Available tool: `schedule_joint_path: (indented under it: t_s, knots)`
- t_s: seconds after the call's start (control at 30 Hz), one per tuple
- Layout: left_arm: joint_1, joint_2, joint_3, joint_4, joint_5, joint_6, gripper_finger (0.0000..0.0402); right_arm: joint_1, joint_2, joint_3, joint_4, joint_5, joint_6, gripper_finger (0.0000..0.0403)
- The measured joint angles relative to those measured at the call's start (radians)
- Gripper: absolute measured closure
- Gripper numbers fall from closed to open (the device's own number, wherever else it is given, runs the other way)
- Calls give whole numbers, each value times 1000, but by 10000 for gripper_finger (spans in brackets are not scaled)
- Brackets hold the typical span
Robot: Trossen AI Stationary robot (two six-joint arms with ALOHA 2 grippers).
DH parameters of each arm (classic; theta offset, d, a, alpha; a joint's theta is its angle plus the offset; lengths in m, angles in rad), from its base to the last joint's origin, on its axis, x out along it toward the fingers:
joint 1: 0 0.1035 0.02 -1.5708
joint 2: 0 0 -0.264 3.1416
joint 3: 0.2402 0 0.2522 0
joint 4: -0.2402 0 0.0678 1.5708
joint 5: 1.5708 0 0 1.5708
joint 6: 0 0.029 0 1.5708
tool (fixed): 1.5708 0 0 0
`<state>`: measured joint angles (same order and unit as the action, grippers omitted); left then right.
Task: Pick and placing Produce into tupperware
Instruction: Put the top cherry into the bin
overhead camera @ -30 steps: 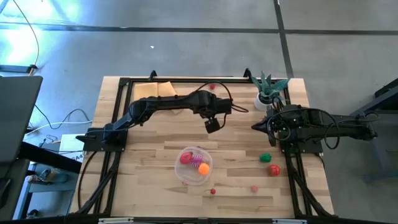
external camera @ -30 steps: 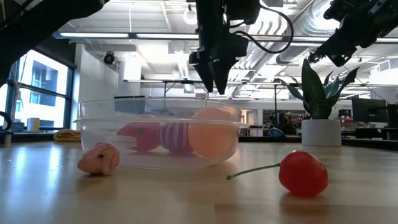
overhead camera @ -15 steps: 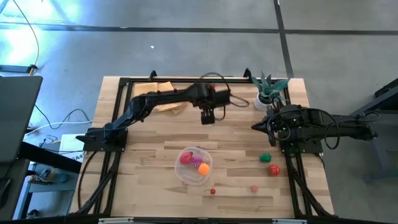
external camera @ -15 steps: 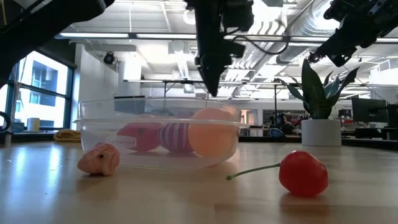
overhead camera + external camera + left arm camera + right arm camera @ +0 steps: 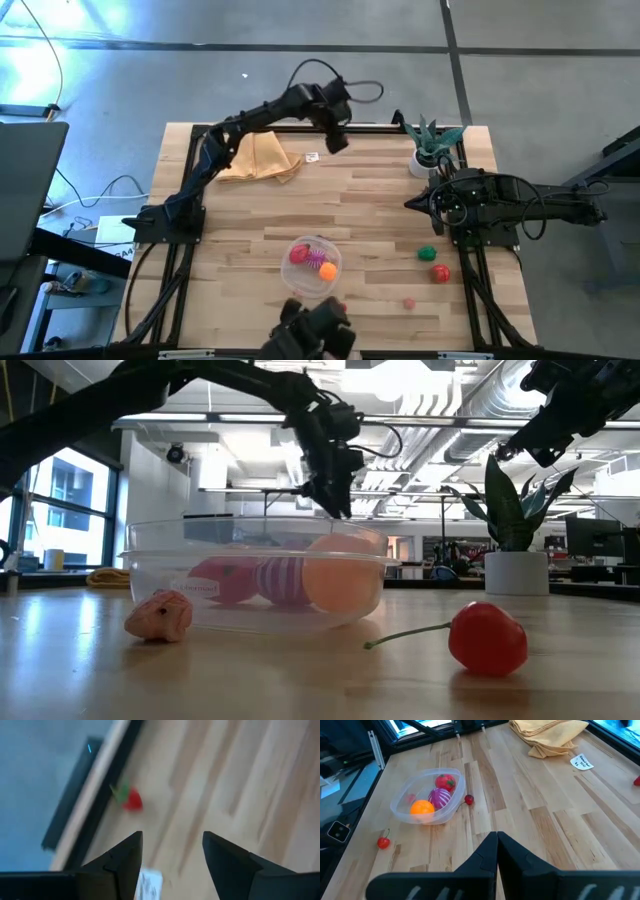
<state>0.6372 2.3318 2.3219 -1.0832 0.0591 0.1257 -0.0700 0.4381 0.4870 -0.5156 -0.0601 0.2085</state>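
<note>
My left gripper (image 5: pixel 336 140) is open and empty, reaching to the table's far edge; it also shows in the low view (image 5: pixel 338 508). Ahead of its fingers (image 5: pixel 172 855) a small red toy fruit with a green top (image 5: pixel 131 800) lies on the wood near the far rail. The clear tupperware (image 5: pixel 316 266) stands near the front middle and holds a red fruit (image 5: pixel 446 782), a striped magenta one (image 5: pixel 439 798) and an orange one (image 5: pixel 422 808). A green toy (image 5: pixel 427 253), a red toy (image 5: pixel 440 272) and a small pink piece (image 5: pixel 408 302) lie at the right. My right gripper (image 5: pixel 410 203) is shut and empty at the right.
A folded yellow cloth (image 5: pixel 258 158) and a white tag (image 5: pixel 312 157) lie at the far left. A potted plant (image 5: pixel 430 146) stands at the far right corner. Cherries (image 5: pixel 469 799) (image 5: pixel 383 842) lie beside the tupperware. A dark shape (image 5: pixel 310 335) that I cannot make out covers the near edge.
My left gripper has swung from above the table's middle toward the far edge and turned as it went. A dark shape has come in over the near edge. The tupperware and the loose produce have stayed where they were.
</note>
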Motion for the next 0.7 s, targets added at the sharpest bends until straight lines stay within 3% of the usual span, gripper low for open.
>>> schedule_joint_path:
  t_s: [0.27,0.7]
  knots:
    - [11,0,0,158,6,-59,206,0,0,0,0,0,0,402]
    - [35,51,-1,124,218,2,206,0,0,0,0,0,0,402]
